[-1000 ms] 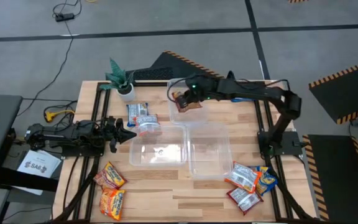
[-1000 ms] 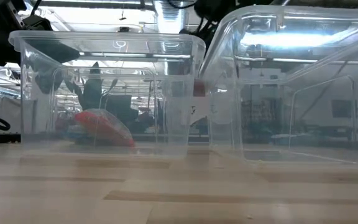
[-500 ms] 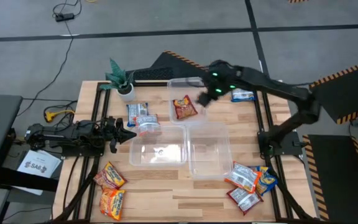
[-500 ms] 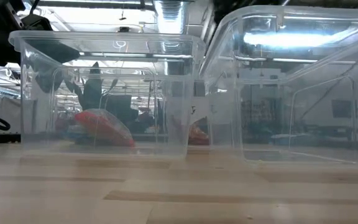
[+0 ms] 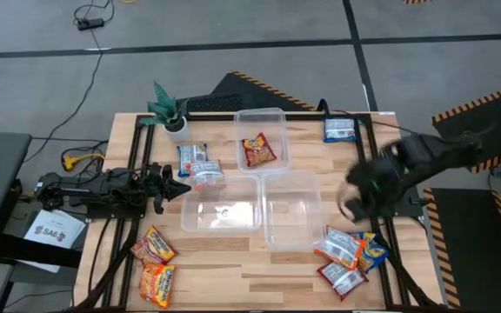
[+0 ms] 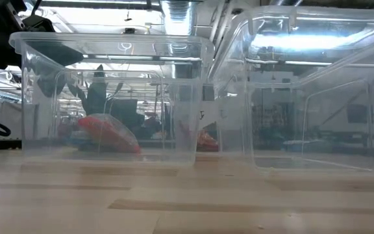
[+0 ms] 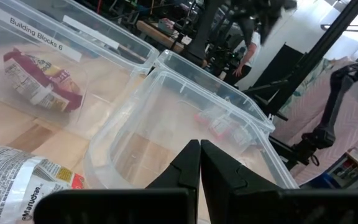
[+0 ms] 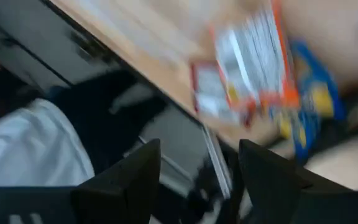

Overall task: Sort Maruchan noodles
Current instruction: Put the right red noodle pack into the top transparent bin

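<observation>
You will find the Maruchan noodles spread over the worktop [image 5: 233, 269] in several groups. One red packet [image 5: 258, 149] lies inside the clear bin [image 5: 274, 115] at 12 o'clock from the worktop's centre. A blue-and-white packet [image 5: 340, 130] lies alone on the worktop at 2 o'clock, near the far right corner. Two packets, blue-white and red-white [image 5: 200, 166], lie at 10 o'clock, just beside the left gripper. Two orange packets [image 5: 156, 263] rest at 7 o'clock, near the front left corner. A cluster of orange-white, red and blue-yellow packets [image 5: 350, 255] sits at 4 o'clock, near the front right corner.

Two empty clear bins [image 5: 252, 209] stand side by side at the centre of the worktop.

The right gripper [image 5: 355, 196] is above the right edge of the worktop at 3 o'clock, over the rail and above the 4 o'clock cluster; its fingers [image 8: 124, 180] stand apart with nothing between them. The left gripper [image 5: 174, 185] is held at about bin-rim height at 9 o'clock, pointing toward the central bins; its fingers [image 7: 188, 168] are pressed together, empty.

A small potted plant [image 5: 170, 110] stands at 11 o'clock, at the far left corner.
</observation>
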